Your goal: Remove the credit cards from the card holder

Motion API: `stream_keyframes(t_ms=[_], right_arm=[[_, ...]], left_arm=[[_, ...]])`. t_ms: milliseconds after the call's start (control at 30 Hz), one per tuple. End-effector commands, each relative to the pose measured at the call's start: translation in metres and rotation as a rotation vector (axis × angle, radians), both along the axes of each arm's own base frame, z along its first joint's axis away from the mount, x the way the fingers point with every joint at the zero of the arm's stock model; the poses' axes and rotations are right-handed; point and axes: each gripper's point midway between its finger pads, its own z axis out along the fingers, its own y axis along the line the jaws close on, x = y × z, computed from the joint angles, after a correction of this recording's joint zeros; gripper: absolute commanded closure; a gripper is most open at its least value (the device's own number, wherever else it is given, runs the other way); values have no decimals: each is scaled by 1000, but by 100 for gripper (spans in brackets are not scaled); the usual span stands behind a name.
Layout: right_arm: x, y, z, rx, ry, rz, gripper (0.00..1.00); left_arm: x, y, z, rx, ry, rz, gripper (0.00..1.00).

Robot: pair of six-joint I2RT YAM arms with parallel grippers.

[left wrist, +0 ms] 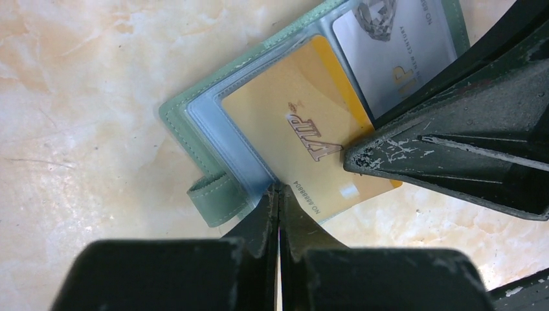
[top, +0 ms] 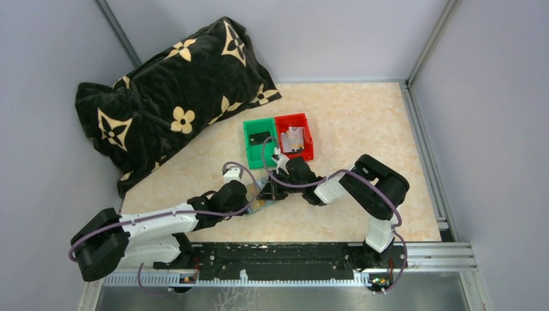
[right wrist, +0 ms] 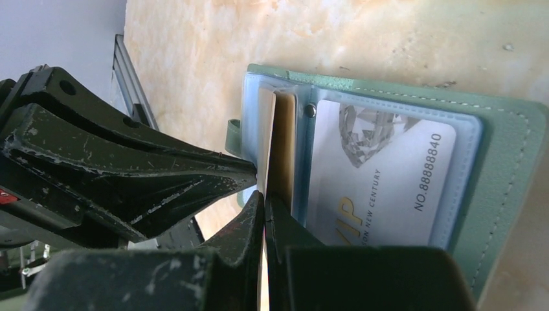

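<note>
- Sage-green card holder (top: 263,193) lies open on the table (top: 362,129), about midway between the left and right edges, nearer the near edge. Risks?
- Gold card (left wrist: 304,123) sits in a clear sleeve (left wrist: 213,123). Right gripper (right wrist: 264,201) is clamped on that card's edge, and maybe on the sleeve too. If it is, a pull likely drags the whole holder instead of sliding the card free.
- Left gripper (left wrist: 278,194)?
- Closed, tips at the sleeve's near edge beside the strap tab (left wrist: 213,197). Can't tell if it pins anything. If not, nothing anchors the holder and it lifts or skids. The two claws also sit nearly touching, so they could bump.
- Silver card (right wrist: 382,175)?
- Sleeved on the other leaf, not out yet.
- View differences?
- Left wrist shows the gold card's face, with a corner poking past the sleeve. Right wrist shows that card edge-on, running between the right fingers. Top view hides the cards under the arms, but only it shows the green bin (top: 249,139) and red bin (top: 309,133) just beyond the holder, and the black pillow (top: 168,97) at the far left corner.
</note>
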Motion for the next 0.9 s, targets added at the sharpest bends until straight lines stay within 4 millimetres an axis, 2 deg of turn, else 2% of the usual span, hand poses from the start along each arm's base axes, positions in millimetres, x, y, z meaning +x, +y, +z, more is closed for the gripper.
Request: stream_keyframes(t_ms=[0,67,467,667,867], right_arm=[[5,-6,19,45,-40,-1,95],[6,-9,19,46,-41,-7,88],[14,-16,23,55,-45,-38,88],[13,-17,22,55,-42,-37,100],[14,-20,20,51,-40,-44,100]], left_arm=[[-15,30,-32,164,89,6,100],[-15,29,-33,173,93,4,100],[-16,30,-34,174,103,5,100],[-16,30,-34,173,101,2,100],[-16,29,-34,174,105,1,100]])
